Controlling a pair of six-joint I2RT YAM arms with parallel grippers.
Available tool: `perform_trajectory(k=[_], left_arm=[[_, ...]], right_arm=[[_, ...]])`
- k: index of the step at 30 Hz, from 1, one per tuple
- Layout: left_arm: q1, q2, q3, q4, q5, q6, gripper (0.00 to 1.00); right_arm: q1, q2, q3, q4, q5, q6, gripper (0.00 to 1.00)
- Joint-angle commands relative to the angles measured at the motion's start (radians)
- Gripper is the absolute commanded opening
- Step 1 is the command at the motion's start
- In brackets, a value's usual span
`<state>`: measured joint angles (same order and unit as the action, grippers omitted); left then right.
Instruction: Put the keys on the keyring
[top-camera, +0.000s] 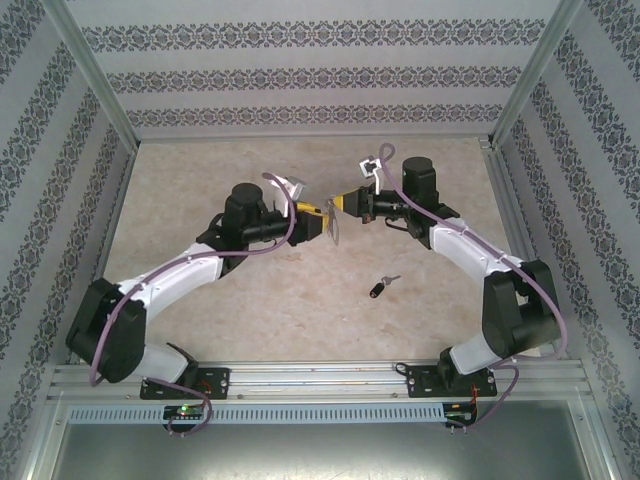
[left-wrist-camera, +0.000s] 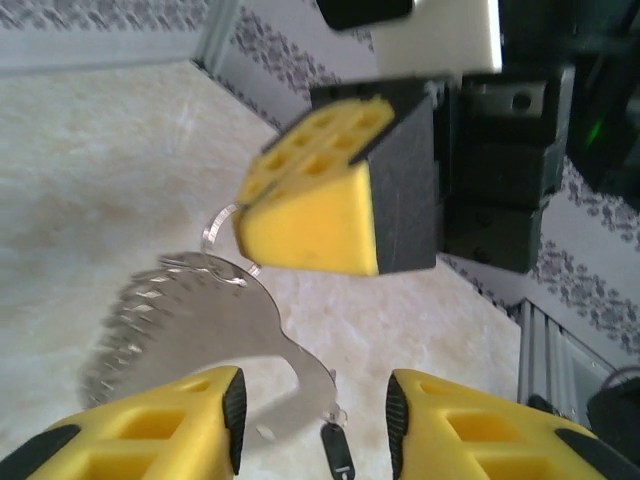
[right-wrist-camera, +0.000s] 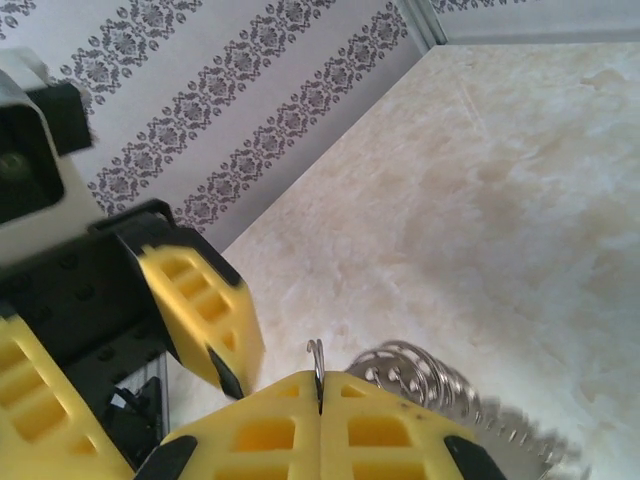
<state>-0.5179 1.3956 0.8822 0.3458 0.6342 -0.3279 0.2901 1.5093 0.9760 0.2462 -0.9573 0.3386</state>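
Pinching keyring (left-wrist-camera: 285, 350), right jaws; left parted

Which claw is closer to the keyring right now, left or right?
Right. The right claw is shut on the keyring, pinching its thin wire. The left claw is open, with the loop's end between its spread fingers, not clamped.

No legible text, label, brand, number or sign can be read. The wall bands (top-camera: 300, 78) carry ornamental motifs only, not characters.
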Motion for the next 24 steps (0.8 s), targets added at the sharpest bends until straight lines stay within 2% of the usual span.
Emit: perform_trajectory(k=[1, 11, 20, 24], left_arm=[[-0.005, -0.056, -0.021, 0.082, -0.081, -0.035, 0.48], [0.008, -0.063, -0.016, 0.103, -0.032, -0.116, 0.53], [0.022, -0.029, 0.0, 0.203, 0.038, -0.171, 0.54], [0.025, -0.004, 0.015, 0.242, 0.095, -0.197, 0.59]], right_arm=[[-0.002, -0.055, -0.04, 0.094, 0.034, -0.001, 0.0], [0.015, -0.15, -0.138, 0.242, 0.093, 0.04, 0.0], [0.054, -0.202, -0.13, 0.263, 0.117, 0.06, 0.0], [0.063, -0.188, -0.104, 0.259, 0.096, 0.075, 0.0]])
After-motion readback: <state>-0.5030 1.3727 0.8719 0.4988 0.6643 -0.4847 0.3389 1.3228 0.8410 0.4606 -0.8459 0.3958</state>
